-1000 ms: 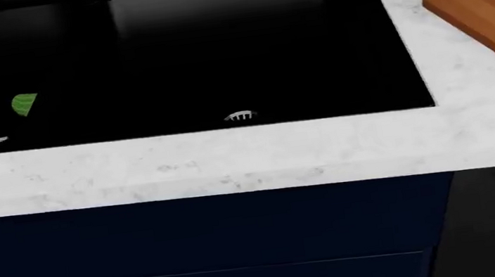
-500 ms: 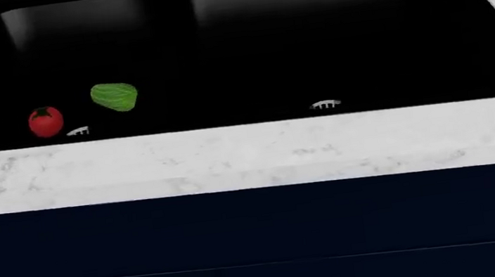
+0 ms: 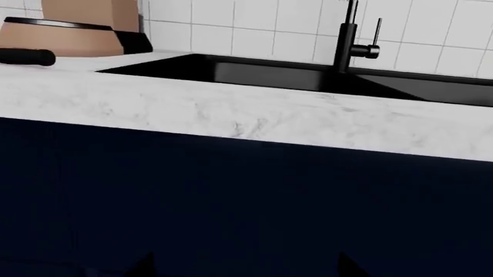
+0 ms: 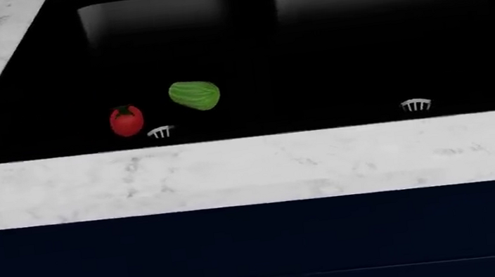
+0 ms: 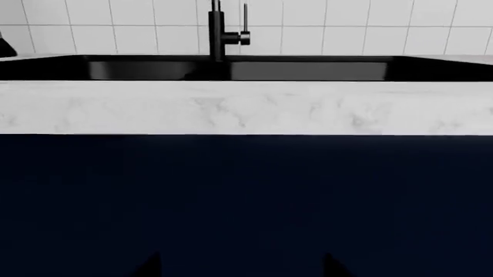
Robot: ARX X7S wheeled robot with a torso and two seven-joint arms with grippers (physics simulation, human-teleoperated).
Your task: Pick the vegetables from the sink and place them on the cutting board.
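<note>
White marbled surface (image 3: 231, 109) edge, black sink (image 3: 308, 78) and faucet (image 3: 348, 34) behind, navy cabinet front (image 3: 231, 208) below

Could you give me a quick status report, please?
Grippers not clearly in view. Tomato and cucumber apart in the sink's left basin. Cutting board out of frame. Nothing blocking them.

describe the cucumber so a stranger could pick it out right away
Look into the black double sink, in its left basin near the front wall. Beside the small silver drain grate lie two vegetables. The cucumber is the light-green streaked oblong one, right of the round red tomato.
</note>
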